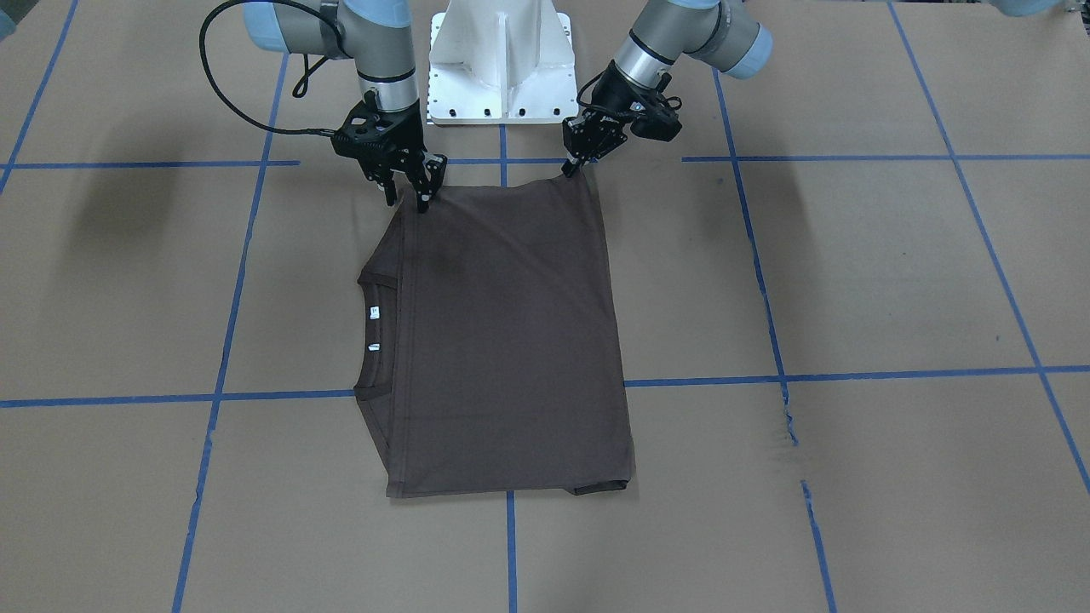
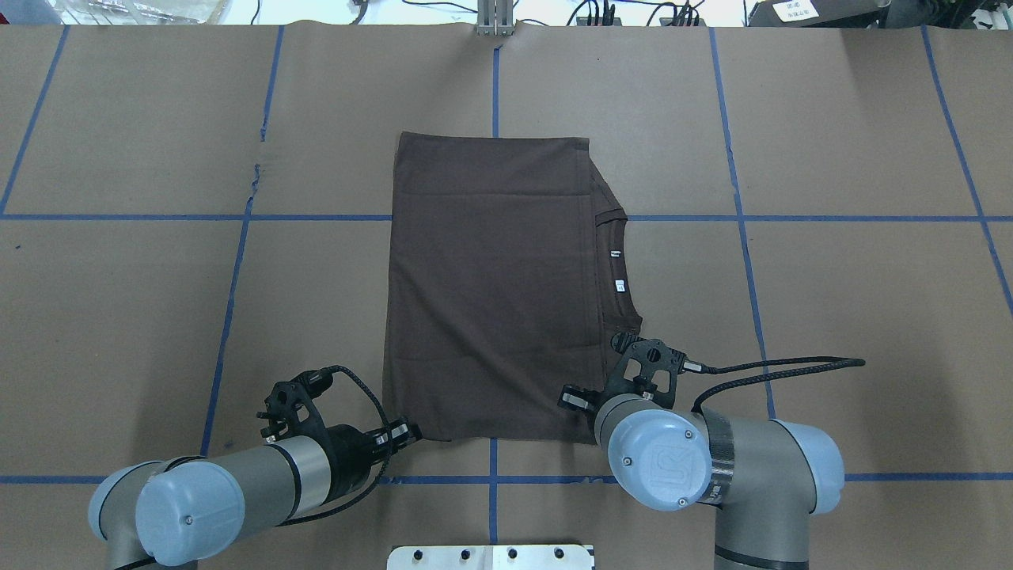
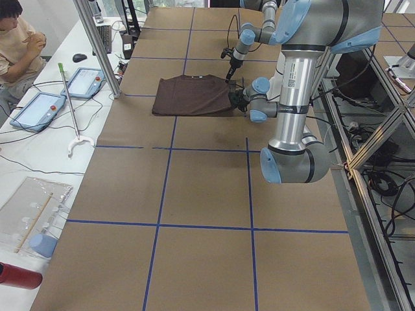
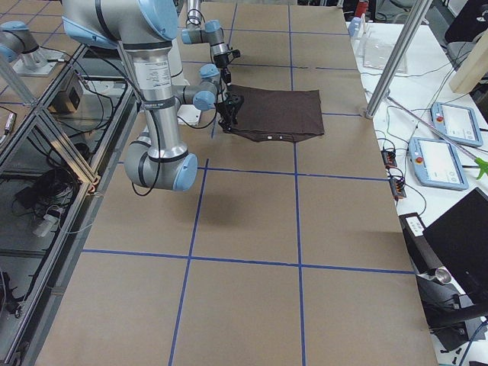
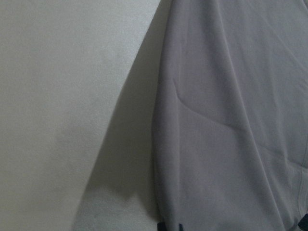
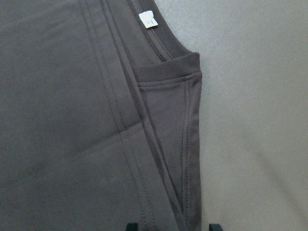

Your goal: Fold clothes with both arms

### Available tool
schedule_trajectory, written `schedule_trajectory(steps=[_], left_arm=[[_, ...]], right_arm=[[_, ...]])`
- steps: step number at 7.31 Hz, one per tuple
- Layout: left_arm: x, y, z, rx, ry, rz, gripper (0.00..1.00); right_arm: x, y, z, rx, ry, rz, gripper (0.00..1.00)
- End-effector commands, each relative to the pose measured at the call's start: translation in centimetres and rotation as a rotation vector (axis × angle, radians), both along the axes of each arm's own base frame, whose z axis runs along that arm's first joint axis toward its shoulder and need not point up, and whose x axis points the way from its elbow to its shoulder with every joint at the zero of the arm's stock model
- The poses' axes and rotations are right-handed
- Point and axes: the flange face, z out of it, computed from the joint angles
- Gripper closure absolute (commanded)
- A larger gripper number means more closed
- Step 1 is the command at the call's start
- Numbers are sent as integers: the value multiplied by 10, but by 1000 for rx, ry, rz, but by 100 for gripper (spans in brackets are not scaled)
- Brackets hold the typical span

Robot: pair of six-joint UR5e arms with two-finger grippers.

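The dark brown T-shirt (image 1: 502, 340) lies flat on the table, folded into a rectangle, its collar (image 1: 375, 332) and white tags towards my right side. It also shows in the overhead view (image 2: 491, 301). My left gripper (image 1: 569, 170) sits low at the shirt's near corner on my left (image 2: 413, 431). In its wrist view the fingertips are closed on the shirt's edge (image 5: 231, 120). My right gripper (image 1: 407, 199) is open at the near corner beside the collar (image 2: 625, 346). Its fingertips straddle the folded shoulder edge (image 6: 187, 144).
The white pedestal base (image 1: 502, 68) stands just behind both grippers. Brown paper with blue tape lines (image 1: 766, 289) covers the table. A seated operator (image 3: 16, 39), tablets (image 3: 84, 81) and a metal post (image 3: 97, 45) are beyond the far edge.
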Motion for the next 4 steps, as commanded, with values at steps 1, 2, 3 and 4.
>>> schedule_trajectory(steps=[1, 2, 3, 4], left_arm=[[0, 1, 0, 0, 0, 2, 100], [0, 0, 0, 0, 0, -1, 100], [-1, -1, 0, 0, 0, -2, 100], [-1, -1, -1, 0, 3, -1, 100]], right_arm=[[-4, 0, 5, -2, 7, 0, 45], [-5, 0, 6, -3, 8, 1, 45], [-8, -1, 1, -2, 2, 1, 52], [-14, -2, -3, -2, -5, 2, 63]])
